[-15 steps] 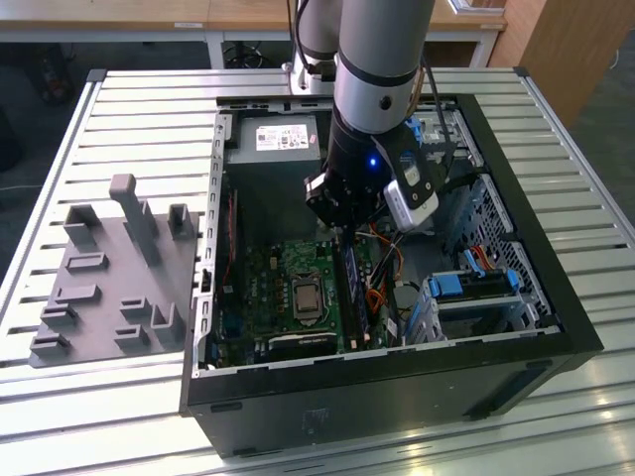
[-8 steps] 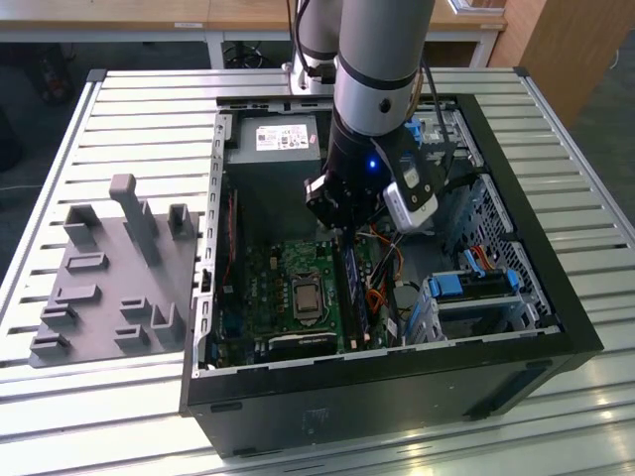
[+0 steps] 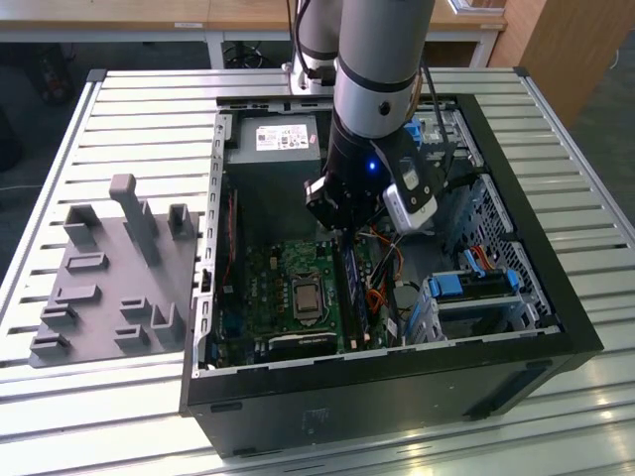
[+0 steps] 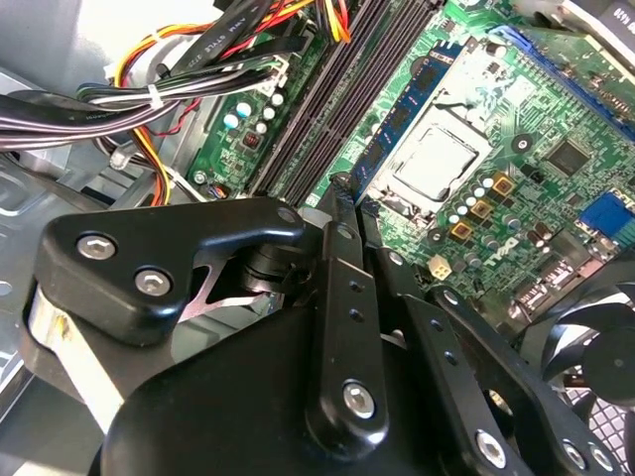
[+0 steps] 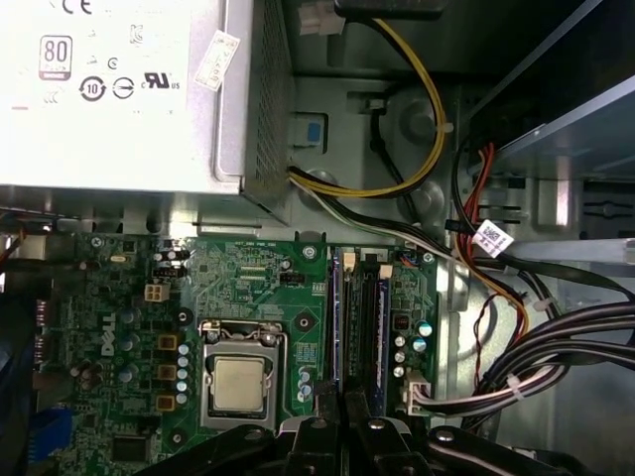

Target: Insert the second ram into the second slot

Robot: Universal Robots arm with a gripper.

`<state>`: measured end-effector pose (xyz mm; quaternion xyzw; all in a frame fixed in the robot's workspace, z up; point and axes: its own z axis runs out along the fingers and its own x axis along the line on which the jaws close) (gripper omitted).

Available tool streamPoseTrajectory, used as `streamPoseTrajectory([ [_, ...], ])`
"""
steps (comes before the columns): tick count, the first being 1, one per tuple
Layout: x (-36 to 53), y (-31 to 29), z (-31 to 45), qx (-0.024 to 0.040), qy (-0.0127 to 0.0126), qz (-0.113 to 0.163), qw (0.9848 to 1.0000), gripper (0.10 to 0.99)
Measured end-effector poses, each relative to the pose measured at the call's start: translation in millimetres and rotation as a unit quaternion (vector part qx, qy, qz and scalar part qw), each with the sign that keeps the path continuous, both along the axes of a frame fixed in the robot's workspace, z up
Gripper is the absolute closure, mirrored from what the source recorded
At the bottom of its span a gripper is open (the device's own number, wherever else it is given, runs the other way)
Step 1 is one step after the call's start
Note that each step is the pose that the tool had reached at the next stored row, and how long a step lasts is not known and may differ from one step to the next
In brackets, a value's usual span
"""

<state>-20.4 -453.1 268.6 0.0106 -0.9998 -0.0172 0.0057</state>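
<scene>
Grey tray (image 3: 109,283) with upright pegs lies at the exterior view's left on the slatted metal table (image 3: 139,109), right beside the open computer case (image 3: 397,382). Over the case's middle the arm (image 3: 382,59) reaches down, its gripper (image 3: 342,233) (image 4: 349,193) (image 5: 342,412) low above the green board. Its fingers are drawn close, pinching one end of the ram stick (image 3: 349,283) (image 4: 409,107) (image 5: 336,322), which stands on edge along the slot (image 5: 337,260) just beside the processor socket (image 5: 238,382) (image 4: 437,164). Whether it is fully seated I cannot tell. Black slots (image 5: 362,317) run along its other side. Past them, bundled cables (image 5: 536,347) (image 4: 189,89) crowd the case wall. Drive cages (image 3: 471,288) stand at the exterior view's right.
</scene>
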Motion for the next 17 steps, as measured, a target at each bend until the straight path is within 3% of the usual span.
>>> streamPoseTrajectory([
  [4, 0.0, 0.0, -0.7, 0.0000, 0.0000, 0.000, 1.0000, 0.949],
  [6, 0.0, 0.0, -6.1, 0.0000, 0.0000, 0.000, 1.0000, 0.949],
  [17, 0.0, 0.0, -7.9, 0.0000, 0.0000, 0.000, 1.0000, 0.949],
])
